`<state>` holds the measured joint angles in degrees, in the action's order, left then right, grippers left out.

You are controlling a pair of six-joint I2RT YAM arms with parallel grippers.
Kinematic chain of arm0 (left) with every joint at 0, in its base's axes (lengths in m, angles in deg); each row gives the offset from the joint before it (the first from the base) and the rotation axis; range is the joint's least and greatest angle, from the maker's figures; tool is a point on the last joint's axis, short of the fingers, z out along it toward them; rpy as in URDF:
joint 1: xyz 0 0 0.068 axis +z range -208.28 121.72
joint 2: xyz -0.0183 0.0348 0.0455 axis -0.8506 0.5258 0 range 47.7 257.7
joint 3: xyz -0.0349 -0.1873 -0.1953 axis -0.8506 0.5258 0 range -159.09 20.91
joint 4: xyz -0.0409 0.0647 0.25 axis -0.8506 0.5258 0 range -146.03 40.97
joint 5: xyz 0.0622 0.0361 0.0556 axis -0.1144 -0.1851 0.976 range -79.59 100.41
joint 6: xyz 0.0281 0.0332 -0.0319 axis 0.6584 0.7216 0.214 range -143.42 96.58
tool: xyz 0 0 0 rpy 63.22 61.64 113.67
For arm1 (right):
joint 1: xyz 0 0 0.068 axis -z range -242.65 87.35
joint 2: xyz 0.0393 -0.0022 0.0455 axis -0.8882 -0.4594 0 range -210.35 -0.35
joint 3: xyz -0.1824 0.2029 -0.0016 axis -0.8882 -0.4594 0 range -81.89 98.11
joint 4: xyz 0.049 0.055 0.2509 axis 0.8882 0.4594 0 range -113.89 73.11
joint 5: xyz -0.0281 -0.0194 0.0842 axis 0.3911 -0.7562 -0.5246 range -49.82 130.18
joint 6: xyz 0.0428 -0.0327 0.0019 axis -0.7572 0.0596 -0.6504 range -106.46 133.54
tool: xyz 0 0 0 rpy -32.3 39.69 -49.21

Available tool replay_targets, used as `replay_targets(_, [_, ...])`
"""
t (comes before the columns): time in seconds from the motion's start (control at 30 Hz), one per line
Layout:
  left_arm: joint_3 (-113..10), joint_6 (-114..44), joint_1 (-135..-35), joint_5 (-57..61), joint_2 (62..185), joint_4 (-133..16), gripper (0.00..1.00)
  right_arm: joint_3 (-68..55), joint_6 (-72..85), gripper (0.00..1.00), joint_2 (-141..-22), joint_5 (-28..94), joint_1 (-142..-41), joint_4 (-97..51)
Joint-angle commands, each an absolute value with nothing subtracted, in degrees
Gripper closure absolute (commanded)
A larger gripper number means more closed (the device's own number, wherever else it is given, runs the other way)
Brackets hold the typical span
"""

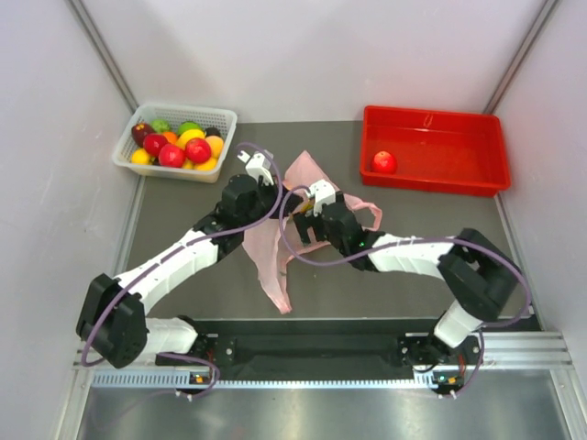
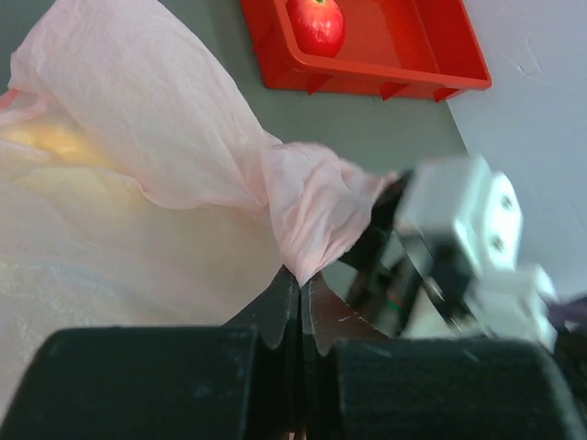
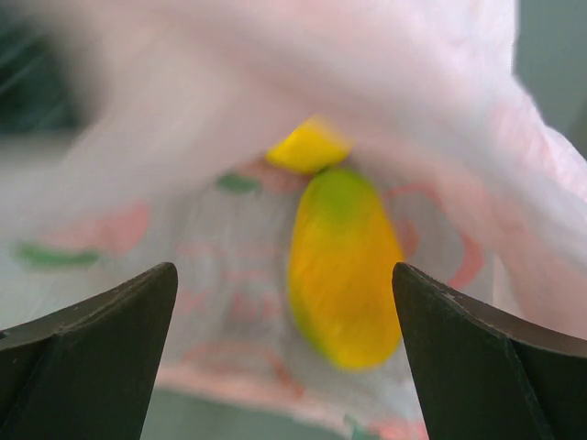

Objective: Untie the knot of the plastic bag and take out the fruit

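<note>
Nearest item: the left gripper, jaws pressed together on a fold of the plastic bag and holding its upper lip raised.
Second effector: the right gripper, jaws at full spread with nothing between them, facing straight into the bag's mouth.
Bag position: mid-table, crumpled between the two grippers, one pink tail trailing toward the arm bases.
Tie: no knot can be made out; the mouth gapes, so it is judged undone.
Contents: the mango lies on the lower film just inside the bag, in line with the right jaws. A small yellow fruit sits deeper in.
Removed: one red apple in the red tray, beyond the bag to its right.
Not concerned: the white basket of mixed fruit, beyond the bag to its left.
Step in hand: judged to be reaching in for the mango.
Method advised: hold the lip high and taut. Advance the right jaws level, straddling the mango's narrow width. Close on fruit alone, since loose film caught in the grip would drag the bag along.
</note>
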<state>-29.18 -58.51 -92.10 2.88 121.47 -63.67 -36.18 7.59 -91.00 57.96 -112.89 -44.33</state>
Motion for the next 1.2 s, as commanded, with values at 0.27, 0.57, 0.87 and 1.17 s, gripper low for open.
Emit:
replay_targets(0.27, [-31.5, -58.8, -92.0, 1.7, 121.2, -67.4, 1.00, -29.9, 5.2, 0.03, -100.9, 56.2, -105.6, -50.0])
replay_targets(0.57, [-29.7, -60.2, -92.0, 1.9, 121.3, -69.1, 1.00, -35.9, 4.1, 0.61, -96.0, 51.0, -105.5, -48.9])
replay_targets(0.87, [-28.3, -60.3, -92.0, 3.1, 120.7, -69.4, 1.00, -42.3, 2.6, 1.00, -80.7, 49.1, -105.4, -44.5])
replay_targets(1.17, [-28.7, -60.4, -91.9, 3.6, 122.0, -70.4, 1.00, -41.4, 6.0, 1.00, -58.2, 4.1, -103.6, -24.2])
